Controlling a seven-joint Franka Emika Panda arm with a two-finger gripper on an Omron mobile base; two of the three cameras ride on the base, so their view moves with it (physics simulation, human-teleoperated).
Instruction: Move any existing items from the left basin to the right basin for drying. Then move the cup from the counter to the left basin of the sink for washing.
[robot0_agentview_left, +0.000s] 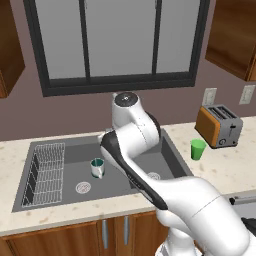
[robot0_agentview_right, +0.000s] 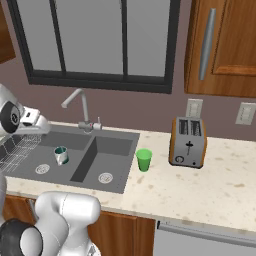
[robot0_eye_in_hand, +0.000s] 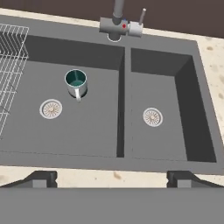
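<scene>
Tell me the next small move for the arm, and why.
Probably lower the open gripper toward the mug. The mug stands upright in the left basin, beside its drain, untouched, while the right basin holds nothing and the green cup waits on the counter. The gripper sits high above the sink.

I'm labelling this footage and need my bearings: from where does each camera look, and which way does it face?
Left base view: behind the arm's left, facing forward and down at the sink; the white arm rises lower right.
Right base view: behind its right, facing the counter, green cup and toaster; the arm rises lower left.
Hand view: above the sink, looking down; the gripper is wide open.
All share the mug in the left basin.
</scene>
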